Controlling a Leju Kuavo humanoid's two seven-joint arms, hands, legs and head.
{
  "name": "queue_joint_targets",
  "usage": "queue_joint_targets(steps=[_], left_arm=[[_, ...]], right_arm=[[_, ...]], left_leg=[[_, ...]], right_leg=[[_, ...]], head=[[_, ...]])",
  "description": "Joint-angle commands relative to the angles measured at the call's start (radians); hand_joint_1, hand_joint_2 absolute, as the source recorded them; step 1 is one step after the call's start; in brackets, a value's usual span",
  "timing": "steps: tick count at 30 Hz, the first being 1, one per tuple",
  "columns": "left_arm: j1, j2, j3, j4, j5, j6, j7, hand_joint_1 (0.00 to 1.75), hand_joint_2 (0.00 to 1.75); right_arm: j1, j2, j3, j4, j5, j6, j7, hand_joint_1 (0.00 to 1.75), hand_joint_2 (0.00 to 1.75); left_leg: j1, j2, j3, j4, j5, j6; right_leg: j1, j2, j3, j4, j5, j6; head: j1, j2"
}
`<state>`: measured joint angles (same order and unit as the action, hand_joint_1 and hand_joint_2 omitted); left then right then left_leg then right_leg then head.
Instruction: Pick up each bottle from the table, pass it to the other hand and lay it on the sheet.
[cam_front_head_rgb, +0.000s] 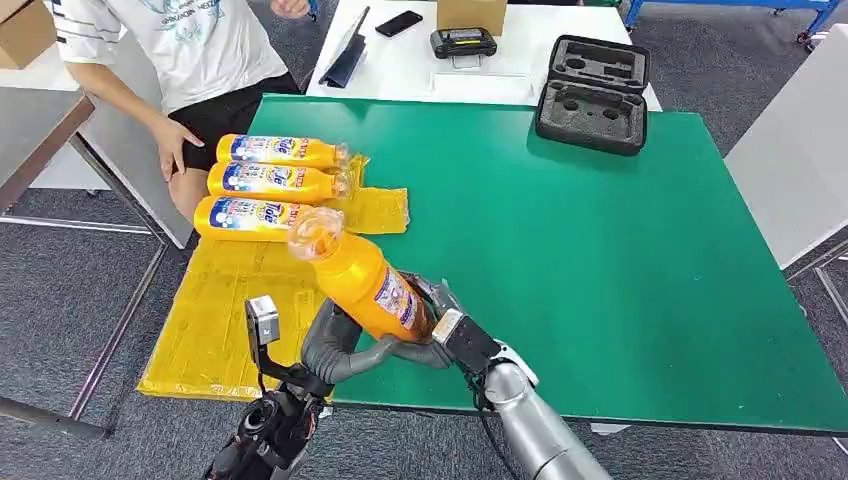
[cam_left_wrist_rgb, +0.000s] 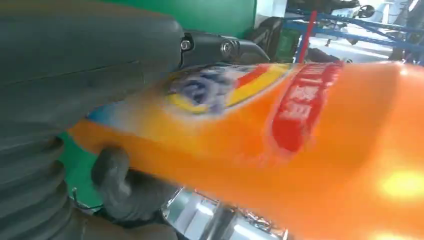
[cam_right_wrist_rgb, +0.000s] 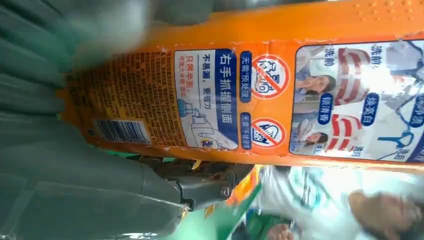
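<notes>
An orange detergent bottle (cam_front_head_rgb: 365, 280) hangs tilted over the front edge of the green table (cam_front_head_rgb: 600, 250), clear cap pointing up and away. My left hand (cam_front_head_rgb: 350, 350) is open under its lower body from the left, and my right hand (cam_front_head_rgb: 450, 325) grips the base from the right. Up close, the left hand (cam_left_wrist_rgb: 75, 55) is open at the bottle (cam_left_wrist_rgb: 300, 150), dark fingers (cam_left_wrist_rgb: 120, 185) beneath it. The right hand (cam_right_wrist_rgb: 75, 185) clasps the bottle's back label (cam_right_wrist_rgb: 250, 100). Three more orange bottles (cam_front_head_rgb: 270, 181) lie side by side on the yellow sheet (cam_front_head_rgb: 220, 320).
A person (cam_front_head_rgb: 170, 50) sits at the far left by the sheet, one hand (cam_front_head_rgb: 175, 150) on their thigh. A black foam case (cam_front_head_rgb: 592, 95) sits at the green table's far edge. Behind it a white table holds a phone (cam_front_head_rgb: 398, 22) and a tablet.
</notes>
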<state>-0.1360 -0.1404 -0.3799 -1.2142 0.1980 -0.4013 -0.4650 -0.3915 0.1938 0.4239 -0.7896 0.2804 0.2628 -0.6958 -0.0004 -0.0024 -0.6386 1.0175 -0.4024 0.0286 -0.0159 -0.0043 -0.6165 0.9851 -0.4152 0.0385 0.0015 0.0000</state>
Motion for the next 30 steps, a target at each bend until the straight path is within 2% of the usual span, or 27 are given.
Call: queue_joint_targets(steps=[1,10,12,13,15,27,28,29,30], left_arm=[[-0.055,0.011,-0.015,0.093,0.058,-0.036,0.013,0.00,1.75],[-0.058,0.019,0.000,0.066,0.104,-0.054,0.026,0.00,1.75],[-0.051,0.025,0.006,0.044,0.113,-0.058,0.032,0.00,1.75],[-0.051,0.025,0.006,0.044,0.113,-0.058,0.032,0.00,1.75],[-0.051,0.025,0.006,0.044,0.113,-0.058,0.032,0.00,1.75],[-0.047,0.039,0.011,0.029,0.125,-0.071,0.042,0.00,1.75],[-0.047,0.039,0.011,0.028,0.126,-0.072,0.042,0.00,1.75],[-0.049,0.039,0.010,0.027,0.126,-0.073,0.042,0.00,1.75],[-0.051,0.040,0.009,0.026,0.132,-0.083,0.044,0.00,1.75]], right_arm=[[-0.066,-0.009,0.159,0.142,-0.006,0.015,-0.002,1.71,1.75],[-0.068,-0.028,0.235,0.168,-0.003,0.024,-0.002,1.75,1.75],[-0.075,-0.029,0.237,0.180,-0.004,0.022,-0.002,1.73,1.75],[-0.075,-0.029,0.237,0.180,-0.004,0.022,-0.002,1.73,1.75],[-0.075,-0.029,0.237,0.180,-0.004,0.022,-0.002,1.73,1.75],[-0.082,-0.042,0.235,0.195,-0.004,0.023,-0.002,1.73,1.75],[-0.082,-0.044,0.235,0.195,-0.004,0.023,-0.002,1.75,1.75],[-0.082,-0.046,0.235,0.196,-0.004,0.022,-0.002,1.71,1.75],[-0.083,-0.045,0.234,0.199,-0.007,0.022,-0.002,1.75,1.75]], left_leg=[[0.001,0.001,0.005,-0.001,-0.002,-0.002],[0.002,-0.001,0.004,-0.001,-0.002,-0.001],[0.001,-0.001,0.002,-0.001,-0.001,-0.001],[0.002,-0.001,0.008,-0.001,-0.003,-0.002],[0.001,-0.001,0.002,0.000,-0.001,-0.001],[0.001,-0.001,0.002,0.000,-0.001,-0.001],[0.003,-0.002,0.008,0.000,-0.003,-0.002],[0.001,-0.002,0.003,0.000,-0.001,-0.001],[0.001,-0.001,0.002,0.000,0.000,-0.001]], right_leg=[[0.001,0.001,0.005,-0.001,-0.001,-0.002],[0.002,-0.001,0.005,-0.001,-0.002,-0.002],[0.001,-0.001,0.002,-0.001,-0.001,-0.001],[0.002,-0.001,0.009,-0.001,-0.003,-0.003],[0.001,-0.001,0.002,0.000,-0.001,-0.001],[0.001,-0.001,0.002,-0.001,-0.001,-0.001],[0.003,-0.002,0.008,-0.001,-0.004,-0.003],[0.001,-0.002,0.003,-0.001,-0.001,-0.001],[0.001,-0.002,0.002,-0.001,-0.001,-0.001]], head=[[0.000,0.000],[0.000,0.000],[0.000,0.000],[0.000,0.000],[0.001,0.000],[0.000,0.000],[0.000,0.000],[0.000,0.000],[0.000,0.000]])
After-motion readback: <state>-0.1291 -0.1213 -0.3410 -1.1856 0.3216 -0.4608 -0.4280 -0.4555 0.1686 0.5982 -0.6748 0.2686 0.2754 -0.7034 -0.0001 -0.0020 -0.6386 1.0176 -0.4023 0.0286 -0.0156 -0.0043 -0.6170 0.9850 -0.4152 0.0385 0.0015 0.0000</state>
